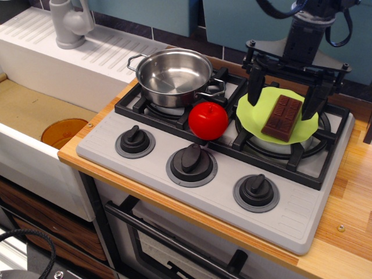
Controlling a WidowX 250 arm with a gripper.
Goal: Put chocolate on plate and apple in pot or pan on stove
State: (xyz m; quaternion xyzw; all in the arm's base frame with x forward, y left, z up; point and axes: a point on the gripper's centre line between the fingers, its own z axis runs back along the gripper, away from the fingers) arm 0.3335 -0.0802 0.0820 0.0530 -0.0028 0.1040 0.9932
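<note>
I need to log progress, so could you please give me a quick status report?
End effector open, above plate. Chocolate flat on plate. Apple on stove, beside the empty pot. Nothing blocking the apple.

Toy kitchen setup: stove (232, 174) with knobs and oven door, sink (35, 110) with faucet (70, 22), wooden counter (354, 203), tiled backsplash.

Chocolate (282, 117) lies on plate (256, 116), right of apple (208, 121); pot (173, 77) behind apple.
</note>
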